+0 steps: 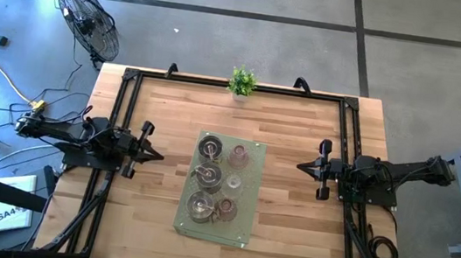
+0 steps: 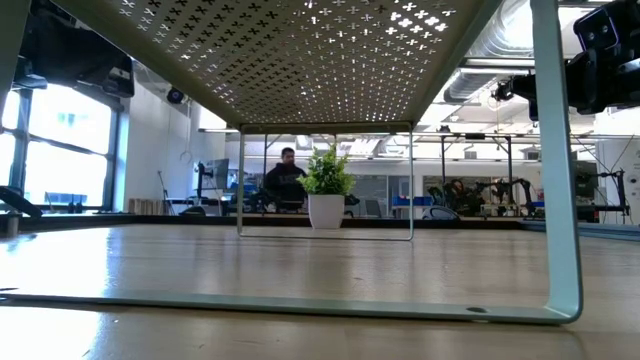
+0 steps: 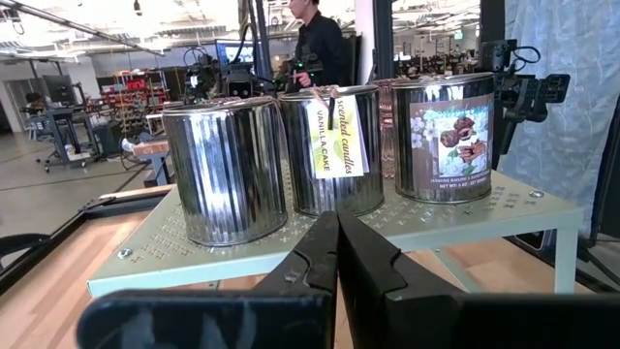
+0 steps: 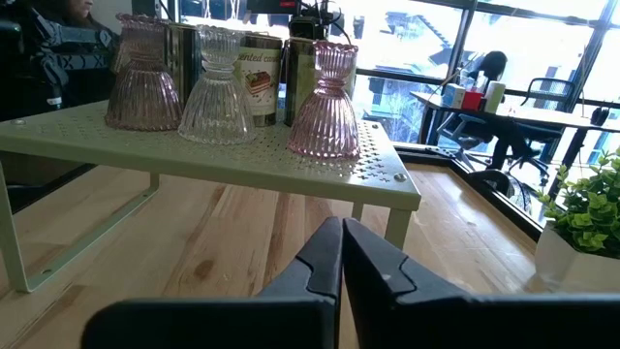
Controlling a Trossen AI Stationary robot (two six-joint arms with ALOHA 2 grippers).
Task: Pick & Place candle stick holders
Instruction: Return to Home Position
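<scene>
A pale green perforated shelf (image 1: 245, 203) stands mid-table. On it stand three shiny silver tins in a row on its left side (image 1: 209, 148), (image 1: 207, 175), (image 1: 202, 205), also in the left wrist view (image 3: 225, 173). Three ribbed glass holders stand on its right side (image 1: 238, 156), (image 1: 234, 181), (image 1: 226, 207): two pink (image 4: 143, 78), (image 4: 326, 102) and one clear (image 4: 217, 89). My left gripper (image 1: 159, 155) is shut and empty, left of the shelf. My right gripper (image 1: 301, 167) is shut and empty, right of the shelf.
A small green potted plant (image 1: 241, 82) stands at the table's far edge. The shelf stands on thin legs (image 2: 560, 200), with open room under it. A person (image 2: 285, 180) sits in the room beyond. Bare wood lies between each gripper and the shelf.
</scene>
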